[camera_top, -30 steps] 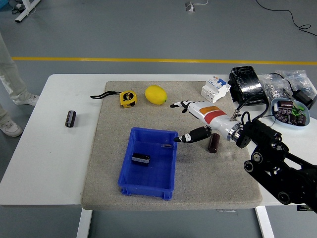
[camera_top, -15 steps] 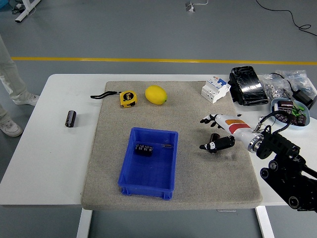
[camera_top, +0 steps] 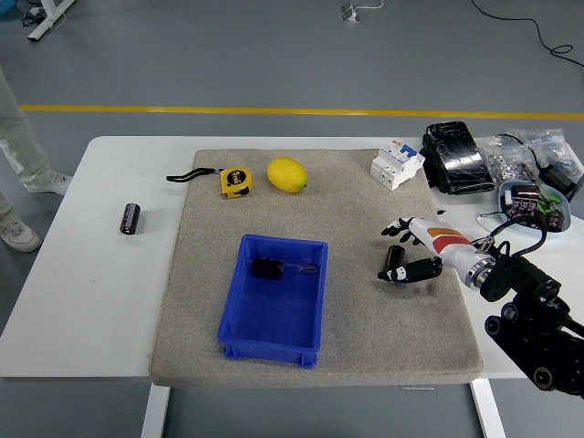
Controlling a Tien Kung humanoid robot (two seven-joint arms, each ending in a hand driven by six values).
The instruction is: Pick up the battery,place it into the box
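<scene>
A blue box (camera_top: 242, 325) sits on the grey mat, and one dark battery (camera_top: 267, 267) lies inside it near its far wall. A second dark battery (camera_top: 394, 259) lies on the mat right of the box. My right hand (camera_top: 402, 250) is open over the mat, its fingers (camera_top: 398, 227) and thumb spread on either side of that second battery without closing on it. A third battery (camera_top: 131, 218) lies on the bare white table at the far left. My left arm is out of view.
A yellow tape measure (camera_top: 235, 180), a lemon (camera_top: 286, 174) and a white circuit breaker (camera_top: 396, 164) lie at the mat's far edge. A black pack (camera_top: 456, 157), bags of hardware (camera_top: 522, 155) and a bowl of parts (camera_top: 534, 205) crowd the right. A person's legs (camera_top: 16, 137) stand far left.
My right hand has drawn back to the right, away from the box. The battery inside the box has shifted from the middle toward the far wall.
</scene>
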